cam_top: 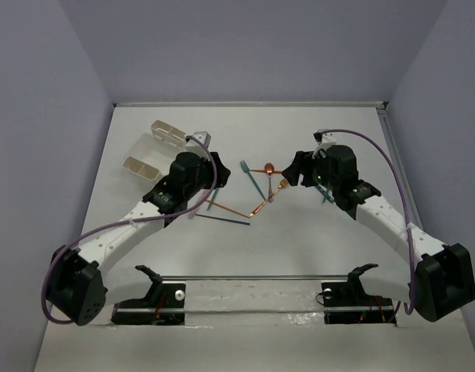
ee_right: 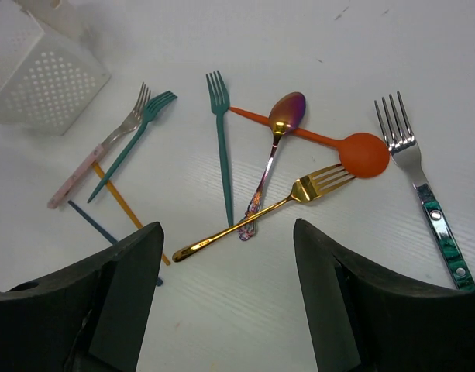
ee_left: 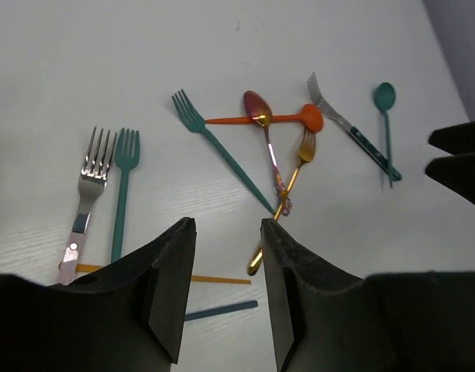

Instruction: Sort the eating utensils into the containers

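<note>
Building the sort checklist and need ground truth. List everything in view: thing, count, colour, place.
pink-handled fork: 1, silver, left of pile
teal forks: 2, teal, one in pile, one beside the pink-handled fork
gold fork: 1, gold, in pile
green-handled fork: 1, silver, right of pile
orange spoon: 1, orange, in pile
iridescent spoon: 1, purple-gold, crossing the orange spoon
teal spoon: 1, teal, far right
orange stick: 1, orange, left
dark blue stick: 1, beside it
bins: count unclear, translucent whitish, far left
perforated box: 1, white, near bins
table: 1, white
left end effector: open, empty
right end effector: open, empty
</note>
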Motion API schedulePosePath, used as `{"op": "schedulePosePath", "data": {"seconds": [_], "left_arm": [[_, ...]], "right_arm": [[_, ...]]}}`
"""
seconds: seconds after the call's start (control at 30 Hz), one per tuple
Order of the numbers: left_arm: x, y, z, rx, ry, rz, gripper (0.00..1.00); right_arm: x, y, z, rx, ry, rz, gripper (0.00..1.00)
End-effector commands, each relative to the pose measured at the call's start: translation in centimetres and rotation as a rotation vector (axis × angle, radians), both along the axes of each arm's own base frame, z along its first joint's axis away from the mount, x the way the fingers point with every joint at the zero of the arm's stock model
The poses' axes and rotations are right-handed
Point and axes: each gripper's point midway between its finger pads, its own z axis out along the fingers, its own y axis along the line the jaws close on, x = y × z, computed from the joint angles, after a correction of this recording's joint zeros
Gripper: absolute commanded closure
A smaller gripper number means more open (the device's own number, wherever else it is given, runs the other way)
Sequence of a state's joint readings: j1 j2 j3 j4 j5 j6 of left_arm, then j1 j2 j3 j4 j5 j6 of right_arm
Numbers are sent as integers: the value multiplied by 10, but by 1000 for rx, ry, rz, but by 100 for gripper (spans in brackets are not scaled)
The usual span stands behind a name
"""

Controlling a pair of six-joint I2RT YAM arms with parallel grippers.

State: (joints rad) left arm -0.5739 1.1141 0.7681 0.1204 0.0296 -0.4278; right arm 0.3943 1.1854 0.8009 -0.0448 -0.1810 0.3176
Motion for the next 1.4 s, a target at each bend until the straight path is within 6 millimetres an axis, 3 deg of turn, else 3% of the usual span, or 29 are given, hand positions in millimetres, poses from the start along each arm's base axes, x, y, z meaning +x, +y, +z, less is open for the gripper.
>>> {"op": "schedulePosePath", "data": {"seconds": [0.0, 0.07, 0.17, 0.23, 0.47, 0.77, 1.03, 1.37], "left_arm": [[34, 16, -13, 211, -9, 207, 61], [42, 17, -43, 292, 45, 223, 60], [50, 13, -69, 343, 90, 219, 56], [58, 9, -72, 362, 96, 226, 55], [64, 12, -121, 486, 174, 221, 57], [71, 0, -134, 491, 176, 172, 68], [82, 9, -144, 523, 183, 215, 69], [86, 1, -157, 529, 199, 177, 79]], "right_arm": [[7, 0, 25, 40, -100, -31, 27], [6, -1, 26, 41, -105, -31, 27], [4, -2, 28, 46, -111, -32, 27], [4, -1, 28, 48, -110, -29, 27], [2, -5, 32, 47, -126, -46, 27], [3, -2, 28, 51, -108, -35, 27], [2, -1, 28, 55, -106, -31, 27], [3, -1, 25, 54, -99, -30, 27]]}}
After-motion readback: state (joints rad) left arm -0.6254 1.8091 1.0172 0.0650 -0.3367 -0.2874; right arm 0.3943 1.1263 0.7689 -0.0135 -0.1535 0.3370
